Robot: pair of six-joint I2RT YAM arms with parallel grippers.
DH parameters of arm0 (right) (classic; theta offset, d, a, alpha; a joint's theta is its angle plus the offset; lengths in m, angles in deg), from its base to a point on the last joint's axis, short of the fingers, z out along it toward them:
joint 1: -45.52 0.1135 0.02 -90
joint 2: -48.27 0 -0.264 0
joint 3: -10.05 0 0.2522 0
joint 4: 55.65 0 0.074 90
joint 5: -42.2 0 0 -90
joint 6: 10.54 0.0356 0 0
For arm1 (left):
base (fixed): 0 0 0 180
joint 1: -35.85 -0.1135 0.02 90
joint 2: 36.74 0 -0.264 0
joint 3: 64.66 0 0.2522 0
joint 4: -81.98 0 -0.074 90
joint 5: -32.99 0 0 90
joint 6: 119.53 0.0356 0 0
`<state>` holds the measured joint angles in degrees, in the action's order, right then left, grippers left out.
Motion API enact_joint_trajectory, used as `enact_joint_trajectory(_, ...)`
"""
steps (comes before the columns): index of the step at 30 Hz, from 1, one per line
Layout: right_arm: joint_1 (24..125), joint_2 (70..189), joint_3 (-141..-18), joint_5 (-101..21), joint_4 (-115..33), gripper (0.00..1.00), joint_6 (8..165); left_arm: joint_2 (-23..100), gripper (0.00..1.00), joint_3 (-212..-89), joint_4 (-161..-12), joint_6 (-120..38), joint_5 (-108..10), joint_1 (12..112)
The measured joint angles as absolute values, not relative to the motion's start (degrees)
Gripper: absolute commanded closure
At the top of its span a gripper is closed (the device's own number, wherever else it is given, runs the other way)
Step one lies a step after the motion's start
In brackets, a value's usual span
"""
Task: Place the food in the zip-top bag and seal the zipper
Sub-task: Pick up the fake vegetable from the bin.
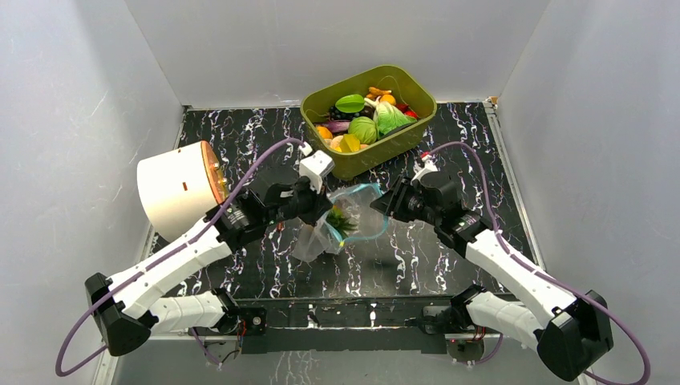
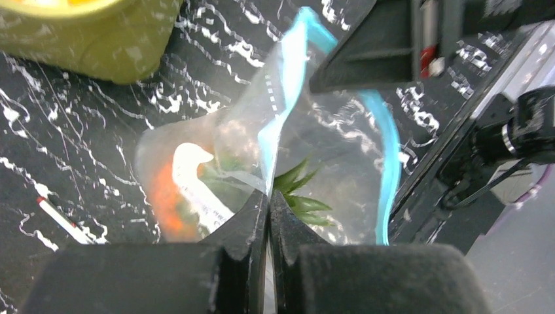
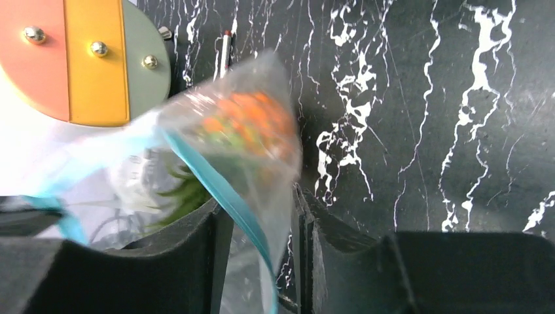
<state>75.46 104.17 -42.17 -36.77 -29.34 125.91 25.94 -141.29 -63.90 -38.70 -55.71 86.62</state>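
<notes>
**Zip-top bag** [image 1: 311, 245] hangs between the two grippers over the black marbled table [image 1: 449, 257]. The left gripper [image 2: 269, 219] is clenched on the bag's rim, where the light-blue zipper [image 2: 391, 170] folds in. The right gripper [image 3: 262, 245] stands parted, and the zipper edge passes loosely between its fingers. Inside the bag lies an orange pineapple [image 2: 167, 203] with green leaves. A white patch on the film, possibly a label, is too blurred to read. Beyond the bag, an olive-green tub [image 1: 393, 148] holds more toy food [image 1: 363, 128]. A white drum [image 1: 172, 192] stands at the left, and a thin red-tipped stick [image 2: 59, 219] lies on the table.
</notes>
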Motion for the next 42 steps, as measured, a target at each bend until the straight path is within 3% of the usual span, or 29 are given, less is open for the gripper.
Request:
enact_joint_trajectory(4,75.5,104.5,-45.2,-38.5,-26.9,0.45,123.6,25.9,1.0,-136.7,-65.3,-38.2,-56.2,86.6)
enact_joint_trajectory(9,75.5,104.1,-51.6,-42.1,-24.2,0.37,121.4,23.6,1.0,-131.6,-68.9,-36.9,-55.9,86.6)
enact_joint_trajectory(17,75.5,111.1,-63.2,-48.6,-26.1,0.37,112.9,20.3,1.0,-127.5,-71.9,-35.0,-53.9,86.6)
enact_joint_trajectory(27,75.0,135.4,-82.0,-51.9,-29.4,0.38,92.3,23.3,1.0,-127.5,-71.7,-37.1,-47.1,86.6)
enact_joint_trajectory(33,74.1,149.6,-96.3,-54.4,-26.5,0.43,84.9,22.9,1.0,-127.7,-70.7,-36.6,-45.5,86.6)
enact_joint_trajectory(42,73.0,164.7,-114.4,-55.1,-18.3,0.4,78.2,22.2,1.0,-127.7,-69.2,-34.0,-44.9,86.6)
